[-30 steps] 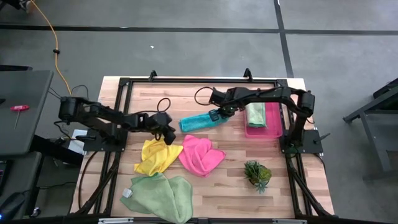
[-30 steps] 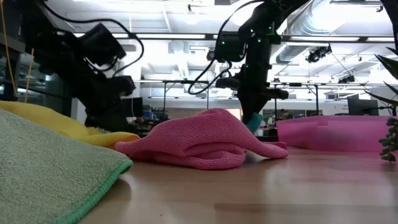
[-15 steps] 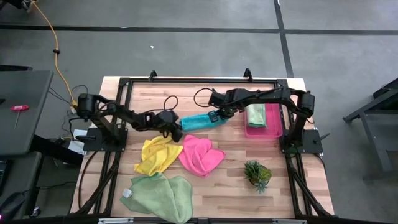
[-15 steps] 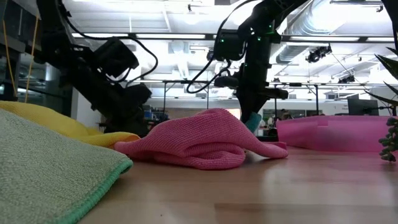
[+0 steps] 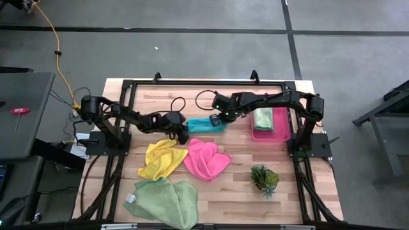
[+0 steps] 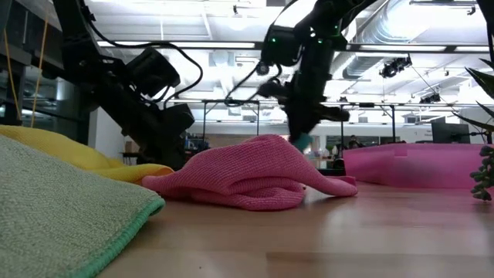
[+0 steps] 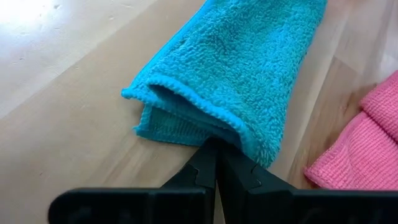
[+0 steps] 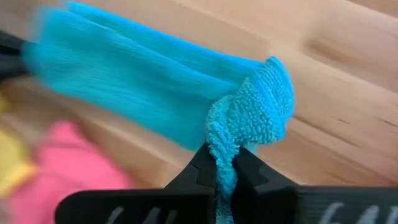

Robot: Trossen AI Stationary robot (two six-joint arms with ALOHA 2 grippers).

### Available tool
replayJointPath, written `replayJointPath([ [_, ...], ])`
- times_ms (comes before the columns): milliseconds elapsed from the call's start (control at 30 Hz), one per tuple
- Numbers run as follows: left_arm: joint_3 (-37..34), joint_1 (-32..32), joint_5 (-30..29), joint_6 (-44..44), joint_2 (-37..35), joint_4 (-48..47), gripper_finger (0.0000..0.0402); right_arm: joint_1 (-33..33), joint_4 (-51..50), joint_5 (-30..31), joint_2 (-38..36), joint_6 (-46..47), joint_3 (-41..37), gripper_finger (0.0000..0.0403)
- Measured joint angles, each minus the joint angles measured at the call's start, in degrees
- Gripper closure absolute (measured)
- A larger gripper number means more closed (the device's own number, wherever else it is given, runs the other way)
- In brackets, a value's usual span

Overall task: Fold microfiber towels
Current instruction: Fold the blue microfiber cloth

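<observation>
Only right gripper's jaws clamped fuzzy teal towel (image 5: 206, 124): left gripper (image 5: 185, 135) shut, pressing against looped hem, right gripper (image 5: 223, 119) on bunched end.

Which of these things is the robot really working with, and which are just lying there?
For the folding job:
teal towel, pinched by the right gripper, the shut left gripper resting against it
pink towel
yellow towel
green towel at the table's front
green towel in the tray

Just lying about:
pink tray
small plant
</observation>
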Motion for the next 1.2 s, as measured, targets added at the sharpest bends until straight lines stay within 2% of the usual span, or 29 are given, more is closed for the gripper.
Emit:
replayJointPath([
  [267, -0.16, 0.00, 0.20, -0.02, 0.09, 1.42, 0.0402, 0.87, 14.11, -4.54, 0.00, 2.47, 0.08, 0.0402],
  [533, -0.27, 0.00, 0.40, 0.00, 0.13, 2.10, 0.0402, 1.76, 16.70, -5.40, 2.53, 3.55, 0.19, 0.0402],
  [833, -0.27, -0.02, 0.42, -0.02, 0.13, 2.39, 0.0402, 1.69, 19.05, -3.41, 4.94, 5.30, 0.16, 0.0400],
  [1033, -0.29, -0.02, 0.42, -0.04, 0.15, 2.59, 0.0402, 1.56, 20.64, -4.10, 5.14, 8.10, 0.16, 0.0374],
  [1200, -0.29, -0.02, 0.42, -0.04, 0.17, 2.92, 0.0402, 1.30, 23.45, -5.45, 5.66, 8.36, 0.16, 0.0319],
])
